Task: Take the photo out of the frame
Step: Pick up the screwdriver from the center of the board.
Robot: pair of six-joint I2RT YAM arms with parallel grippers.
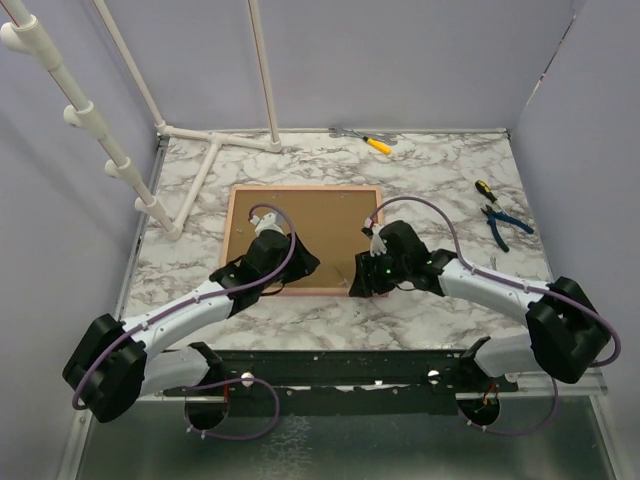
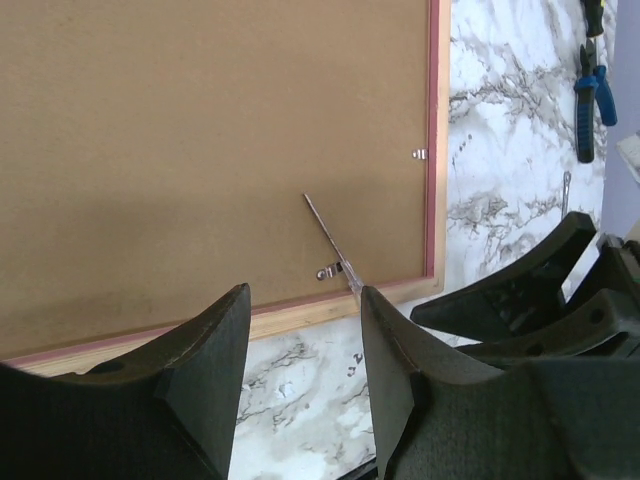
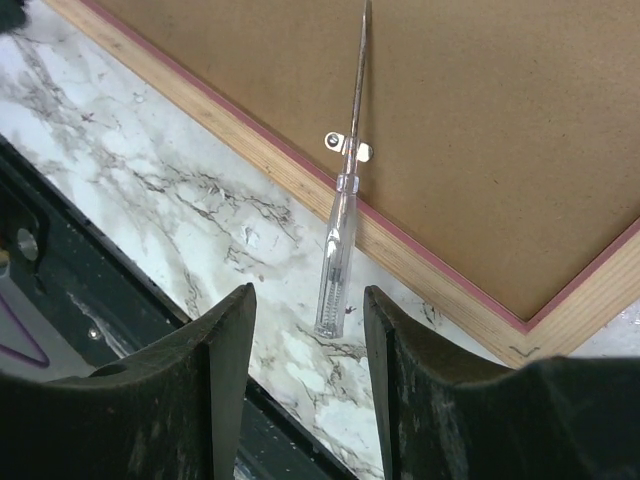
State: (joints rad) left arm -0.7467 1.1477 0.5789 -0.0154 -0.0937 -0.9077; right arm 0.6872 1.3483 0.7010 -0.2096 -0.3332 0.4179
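The frame (image 1: 300,215) lies face down on the marble table with its brown back (image 2: 200,150) up and its thin pink border showing. The photo is hidden. A clear-handled screwdriver (image 3: 338,250) rests across the frame's near edge, its shaft (image 2: 330,235) on the back beside a small metal clip (image 3: 347,146). My right gripper (image 3: 308,300) is open, its fingers on either side of the handle's end and not touching it. My left gripper (image 2: 305,300) is open and empty over the near edge, just left of the screwdriver.
Blue pliers (image 1: 505,222) and a small screwdriver (image 1: 484,188) lie at the right. A yellow-handled tool (image 1: 378,144) lies at the back edge. A white pipe stand (image 1: 200,170) occupies the back left. The right gripper's fingers (image 2: 520,290) sit close to the left gripper.
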